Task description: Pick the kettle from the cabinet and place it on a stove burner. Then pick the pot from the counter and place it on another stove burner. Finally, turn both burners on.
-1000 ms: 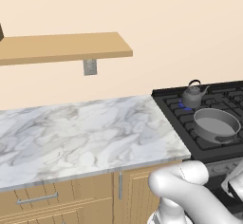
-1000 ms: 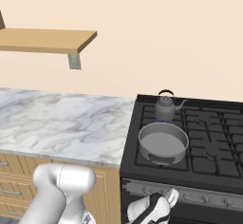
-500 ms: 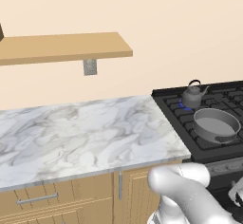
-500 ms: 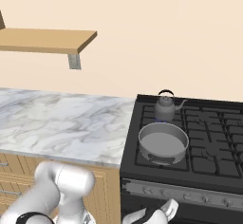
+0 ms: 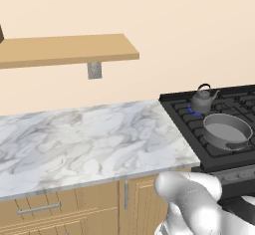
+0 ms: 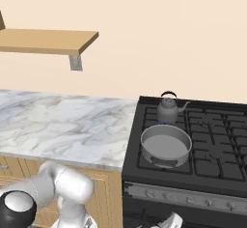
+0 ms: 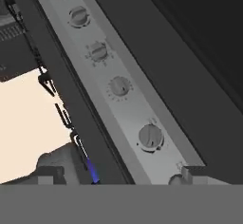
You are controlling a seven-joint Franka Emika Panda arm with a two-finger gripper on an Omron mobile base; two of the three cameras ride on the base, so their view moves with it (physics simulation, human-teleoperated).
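- The kettle (image 6: 168, 109) stands upright on a rear stove burner (image 5: 195, 111), and a small blue flame shows at its base in both base views.
- The pot (image 6: 165, 145) sits on the burner just in front of it, near the kettle but apart from it; no flame can be made out under the pot.
- So both placements look done, and one burner seems lit. What is left, by my reading, is the second knob.
- The knob panel (image 7: 124, 105) runs slantwise across the hand view, a row of round knobs (image 7: 150, 136) on a grey strip along the stove front.
- The tool (image 7: 116, 178) hangs low before that strip. Against the pictures of a second ago its white body has shifted along the stove front, and its jaws have gone from part closed to wide apart.
- Now it is spread fully and grips nothing; both tips stand clear of any knob, one by the lowest knob in the hand view.
- That reads as a let-go after a turn, which fits the flame at the kettle.
- The marble worktop (image 5: 84, 139) and the wooden shelf (image 5: 69, 50) above it match the earlier frames.
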